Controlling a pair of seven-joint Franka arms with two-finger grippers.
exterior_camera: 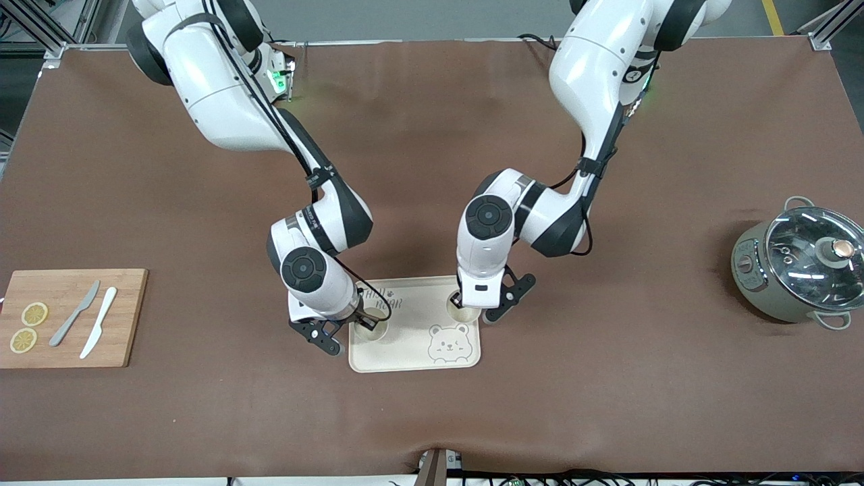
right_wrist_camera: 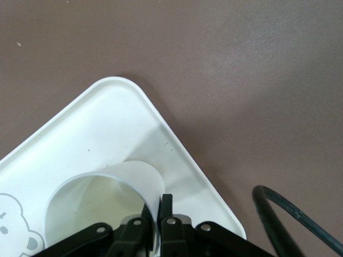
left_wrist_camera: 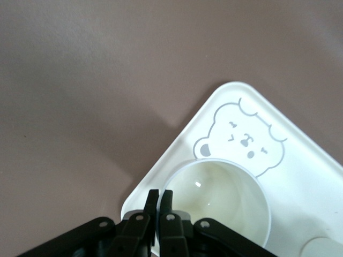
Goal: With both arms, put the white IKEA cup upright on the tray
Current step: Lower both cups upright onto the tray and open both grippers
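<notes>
The cream tray (exterior_camera: 412, 351) with the bear face lies at the table's middle. One white cup stands upright on it, and my left gripper holds another over it. My left gripper (exterior_camera: 466, 305) is shut on the rim of the cup (exterior_camera: 464, 314) over the tray's corner toward the left arm's end. In the left wrist view the fingers (left_wrist_camera: 153, 198) pinch that cup's (left_wrist_camera: 225, 198) wall, and the bear drawing (left_wrist_camera: 241, 139) shows beside it. My right gripper (exterior_camera: 361, 324) is shut on the rim of the second cup (exterior_camera: 376, 329). In the right wrist view its fingers (right_wrist_camera: 166, 206) pinch that cup's (right_wrist_camera: 96, 198) wall above the tray (right_wrist_camera: 118, 118).
A wooden cutting board (exterior_camera: 128, 317) with two lemon slices (exterior_camera: 34, 314) and two knives (exterior_camera: 100, 320) lies toward the right arm's end. A grey pot with a glass lid (exterior_camera: 803, 266) stands toward the left arm's end. Brown cloth covers the table.
</notes>
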